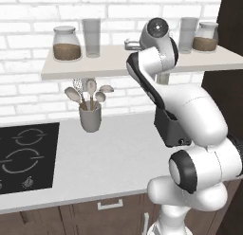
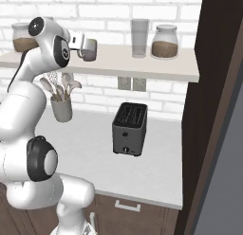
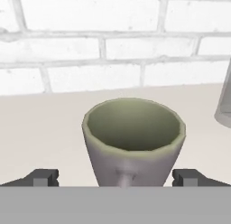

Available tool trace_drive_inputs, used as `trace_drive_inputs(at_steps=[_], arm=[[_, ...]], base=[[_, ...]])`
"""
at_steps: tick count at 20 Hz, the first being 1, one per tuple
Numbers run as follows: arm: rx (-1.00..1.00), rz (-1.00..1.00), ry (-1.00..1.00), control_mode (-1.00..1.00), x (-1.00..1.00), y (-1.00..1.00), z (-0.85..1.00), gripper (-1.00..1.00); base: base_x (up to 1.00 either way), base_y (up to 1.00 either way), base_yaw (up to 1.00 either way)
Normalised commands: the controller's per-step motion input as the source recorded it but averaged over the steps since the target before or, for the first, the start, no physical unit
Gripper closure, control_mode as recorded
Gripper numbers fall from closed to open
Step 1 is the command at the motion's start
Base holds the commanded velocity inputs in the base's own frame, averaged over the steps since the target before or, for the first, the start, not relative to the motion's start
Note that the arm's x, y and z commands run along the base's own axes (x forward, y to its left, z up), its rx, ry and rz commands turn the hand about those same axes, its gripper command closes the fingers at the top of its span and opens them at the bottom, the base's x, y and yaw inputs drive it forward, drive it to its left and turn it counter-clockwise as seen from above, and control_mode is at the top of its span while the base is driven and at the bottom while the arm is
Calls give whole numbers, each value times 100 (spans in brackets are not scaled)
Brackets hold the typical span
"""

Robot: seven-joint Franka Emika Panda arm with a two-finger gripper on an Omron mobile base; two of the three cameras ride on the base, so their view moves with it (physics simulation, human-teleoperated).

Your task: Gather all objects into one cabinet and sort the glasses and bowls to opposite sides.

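From the left base view, the arm reaches up to the wall shelf, beside a tall glass and a jar.

From the right base view, the gripper meets a grey-green cup on that shelf, left of the dark cabinet.

In the hand view, the fingertips stand spread, flanking the cup; closing off-centre could tip it against the brick wall.

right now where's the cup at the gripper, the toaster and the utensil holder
grey-green cup (image 3: pixel 133 142), hand view, its front wall below the rim
toaster (image 2: pixel 128 130), right base view, its front face
utensil holder (image 1: pixel 90 117), left base view, its side wall
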Motion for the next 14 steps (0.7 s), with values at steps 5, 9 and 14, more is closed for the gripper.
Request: trace_drive_inputs(at_steps=[5,9,14], arm=[[0,0,0,-100,15,0,-4,100],[4,-2,1,-100,23,-8,-4,100],[5,-4,0,-100,20,-15,-3,100]], base=[[0,0,0],[0,0,0],[0,0,0]])
